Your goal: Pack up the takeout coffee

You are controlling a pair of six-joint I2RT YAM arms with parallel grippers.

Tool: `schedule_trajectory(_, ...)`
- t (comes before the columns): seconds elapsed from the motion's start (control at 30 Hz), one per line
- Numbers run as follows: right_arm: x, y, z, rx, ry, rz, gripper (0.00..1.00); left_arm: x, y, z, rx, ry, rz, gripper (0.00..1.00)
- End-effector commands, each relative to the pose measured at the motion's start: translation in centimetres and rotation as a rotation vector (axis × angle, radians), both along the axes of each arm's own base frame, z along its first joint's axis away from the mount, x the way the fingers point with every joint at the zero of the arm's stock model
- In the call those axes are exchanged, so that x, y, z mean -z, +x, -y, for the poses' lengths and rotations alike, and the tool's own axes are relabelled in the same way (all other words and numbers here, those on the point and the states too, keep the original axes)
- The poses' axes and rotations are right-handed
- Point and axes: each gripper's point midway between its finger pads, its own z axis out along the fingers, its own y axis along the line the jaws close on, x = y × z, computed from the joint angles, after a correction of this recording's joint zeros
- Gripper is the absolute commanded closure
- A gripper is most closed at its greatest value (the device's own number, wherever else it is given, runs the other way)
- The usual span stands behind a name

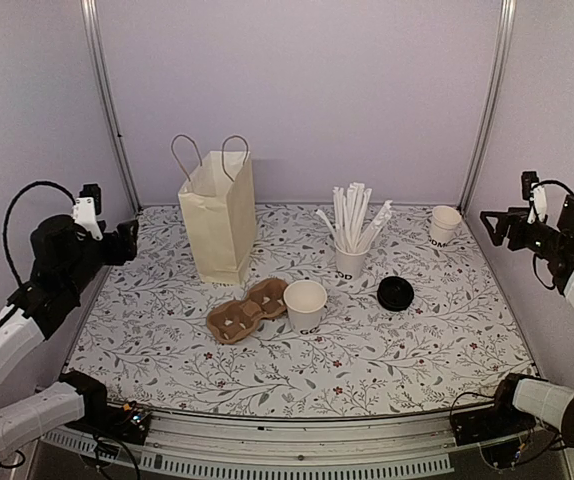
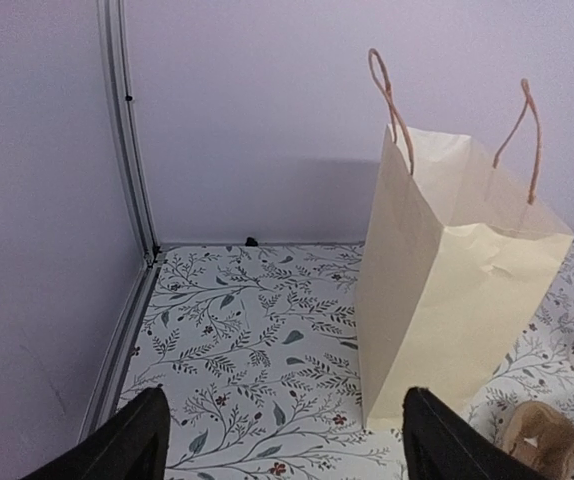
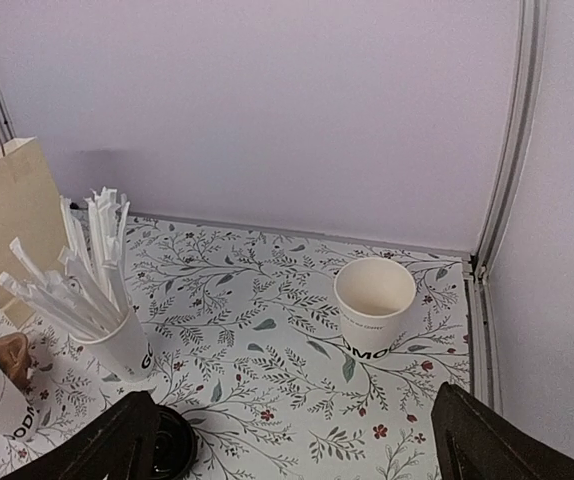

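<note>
Stage: start, I'd say; nothing packed yet.
Coffee cup (image 1: 305, 303): stands on the table (image 1: 417, 350) about mid, just beside the brown carrier (image 1: 247, 310), on its R side. Whether they touch, can't tell.
Cup axis: long axis vertical, upright, mouth up and uncovered. Dark lettering low on the side faces the near edge, twd the arm bases.
Lid (image 1: 395, 293): black, round, lying flat on the table to the R of the cup and clearly apart from it, near the straw cup (image 1: 351, 262).
Carrier: both wells look empty, set diagonally; its far end is near the foot of the bag.
Bag (image 1: 219, 225): upright behind-left of the carrier, handles up. Can't see inside from here.
Other cup (image 1: 445, 224): smaller, lidless, back R, well apart from the rest.
L gripper (image 1: 127, 243): raised at the L edge, jaws spread, nothing between them; faces the bag.
R gripper (image 1: 492, 225): raised at the R edge, jaws spread wide, nothing held; looks down twd the back-R cup and the lid.
Done: none, as far as shows.
Left (my guess): lid onto cup, cup into a carrier well, then prob. the lot into the bag.
Reach: lid sits on the R arm's side; cup and carrier are mid-table, open to either arm.
</note>
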Motion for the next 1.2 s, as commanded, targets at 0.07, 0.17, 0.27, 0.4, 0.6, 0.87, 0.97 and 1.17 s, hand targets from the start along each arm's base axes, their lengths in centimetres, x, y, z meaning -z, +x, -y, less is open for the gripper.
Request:
schedule_trajectory(0.07,3.1,-1.6,-2.9,-0.226,-0.124,0.001,0.01,1.2,0.5,3.4,0.184,0.052,-0.075,0.32)
schedule_trajectory(0.17,3.4,-1.9,-3.6,-0.279,-0.114,-0.01,0.01,0.2,0.1,5.0,0.279,0.027,-0.069,0.47)
schedule_trajectory(0.27,3.9,-2.0,-4.0,-0.311,-0.109,-0.025,0.01,-1.8,-1.4,7.6,0.428,0.016,-0.029,0.52)
schedule_trajectory(0.4,4.3,-2.1,-4.3,-0.338,-0.104,-0.035,0.03,-3.5,-4.1,11.1,0.601,-0.033,-0.057,0.55)
schedule_trajectory(0.6,5.1,-2.0,-4.6,-0.381,-0.101,-0.064,0.05,-5.0,-7.5,16.6,0.792,-0.057,-0.141,0.6)
schedule_trajectory(0.87,5.5,-2.1,-4.7,-0.392,-0.114,-0.067,0.07,1.4,-8.4,23.5,0.918,0.094,-0.399,0.63)
schedule_trajectory(0.97,5.5,-2.2,-4.7,-0.394,-0.117,-0.067,0.07,6.6,-7.3,23.7,0.851,0.153,-0.562,0.7)
schedule_trajectory(1.17,5.8,-2.0,-4.5,-0.386,-0.121,-0.073,0.07,12.9,-5.3,21.8,0.645,0.193,-0.747,1.0)
